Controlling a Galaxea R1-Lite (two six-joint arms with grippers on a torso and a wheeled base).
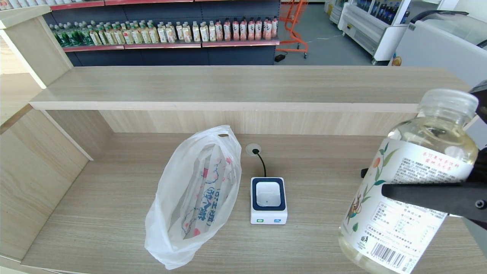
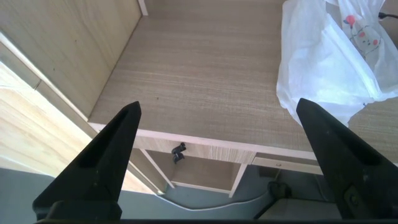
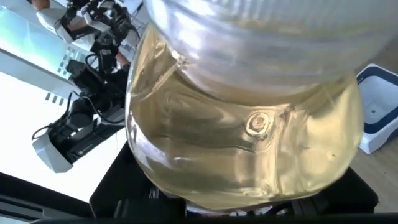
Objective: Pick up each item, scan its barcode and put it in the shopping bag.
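The wooden surface (image 1: 114, 213) is being used as a checkout. The white plastic shopping bag (image 1: 194, 198) is lying slack left of its middle, with nothing inside yet. Nothing is holding the bag open, so an item being lowered in is likely to catch the limp film or push the whole bag along.

The clear bottle of pale yellow drink (image 1: 411, 182) is being held in the air over the surface's right side, towards the front right corner. It is tilted, with the cap towards the back wall. Its barcode (image 1: 388, 254) is being shown upward, away from the scanner (image 1: 268, 199) at the middle of the surface just right of the bag, so a missed read is probable unless the bottle is turned. The bottle is smooth and full, so it may rotate or slip while being tipped.

The right pincer (image 1: 380, 184) is being kept clamped across the bottle's label. The left pincer (image 2: 217, 106) is being held spread and empty off the front left edge, well apart from the bag.
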